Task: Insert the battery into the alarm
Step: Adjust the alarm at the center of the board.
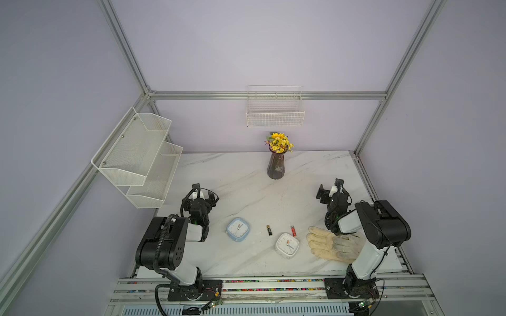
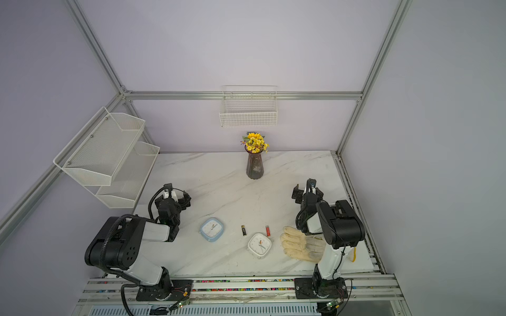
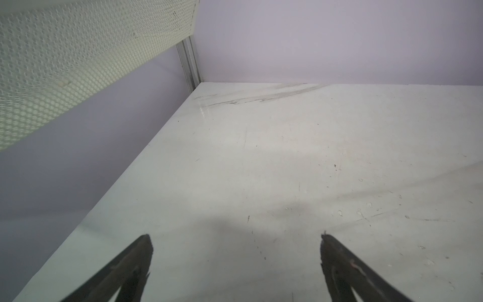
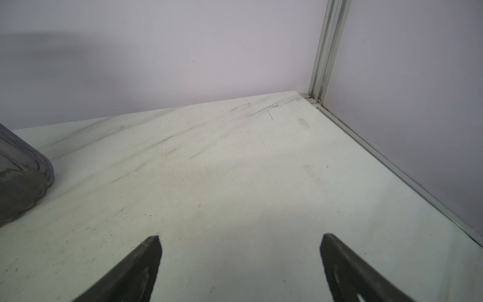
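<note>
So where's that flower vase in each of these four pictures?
In a top view: vase stands at the far middle of the table.
In a top view: vase in the same spot, far middle.
Left wrist: not in it.
Right wrist: only its dark base shows, cut off at the picture's edge.
Shared landmark: the marble table, seen in all four.

Can't make out labels on the tiny black battery (image 1: 269, 230) or red battery (image 1: 293, 231), only get a blurry sliver of vase (image 4: 18, 180) chopped by the right wrist frame edge, and lose the glove (image 1: 325, 242) cuff behind the right arm (image 1: 383, 227).
</note>
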`<state>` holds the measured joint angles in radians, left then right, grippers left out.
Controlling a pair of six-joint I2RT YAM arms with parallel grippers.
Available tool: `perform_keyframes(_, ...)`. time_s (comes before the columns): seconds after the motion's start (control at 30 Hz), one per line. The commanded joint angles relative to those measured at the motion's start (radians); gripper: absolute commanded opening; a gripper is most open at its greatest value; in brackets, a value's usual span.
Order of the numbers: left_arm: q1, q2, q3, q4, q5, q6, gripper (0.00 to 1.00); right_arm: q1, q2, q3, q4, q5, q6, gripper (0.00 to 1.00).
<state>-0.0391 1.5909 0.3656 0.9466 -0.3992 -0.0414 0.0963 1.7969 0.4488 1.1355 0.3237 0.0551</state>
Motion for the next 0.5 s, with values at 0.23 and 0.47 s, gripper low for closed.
perform_keyframes(0.23, 0.007, -0.017, 0.006, 0.022, 0.014, 0.0, 1.0, 0.002, -0.007, -0.001, 0.016, 0.003, -0.009, 0.97)
perform_keyframes(0.47, 0.006, -0.014, 0.008, 0.023, 0.013, 0.0, 1.0, 0.002, -0.007, -0.002, 0.015, 0.003, -0.009, 0.97)
